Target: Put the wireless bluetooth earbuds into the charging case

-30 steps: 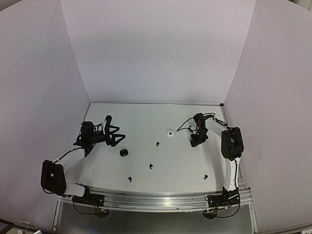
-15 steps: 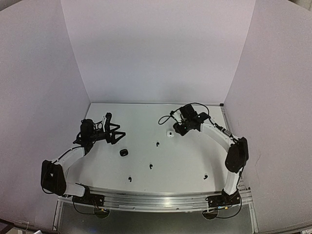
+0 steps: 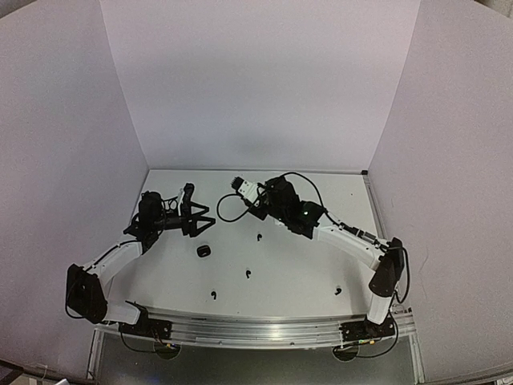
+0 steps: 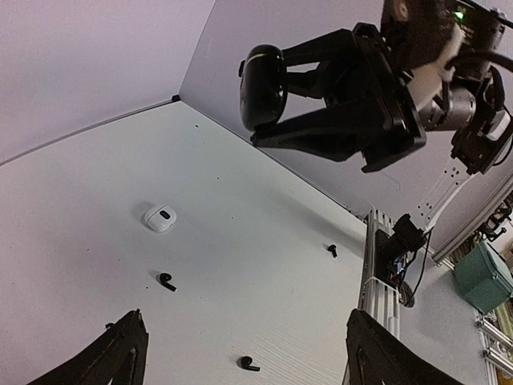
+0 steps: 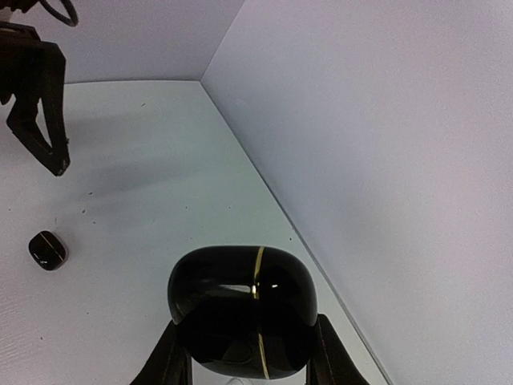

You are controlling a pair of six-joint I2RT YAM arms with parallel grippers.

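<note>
From my station I see the right hand (image 5: 244,346) pinching a glossy black case (image 5: 240,297) between its two fingers. A thin gold line runs over the shell of this case. In the left wrist view the case is lifted well above the counter (image 3: 304,269), and the right arm is stretched across toward the left side. The left hand (image 3: 200,220) is spread wide, with nothing between its fingers. It is raised off the counter and faces the right hand. A small black case (image 3: 203,251) lies on the counter just on the near side of the left hand, not touching it. In the left wrist view I also see a white case (image 4: 160,218) resting on the counter toward the back. It has a dark mark on its top, but I cannot tell what this mark is. In the top view the right arm hides this white case. The earbuds that I can find are four, all black, and all lie loose on the counter, each well apart from the others and outside every case. One earbud (image 3: 259,237) is near the middle, one earbud (image 3: 248,273) is a little closer to the arm bases, one earbud (image 3: 213,294) is near the front edge on the left, and one earbud (image 3: 337,291) is near the front edge on the right.
</note>
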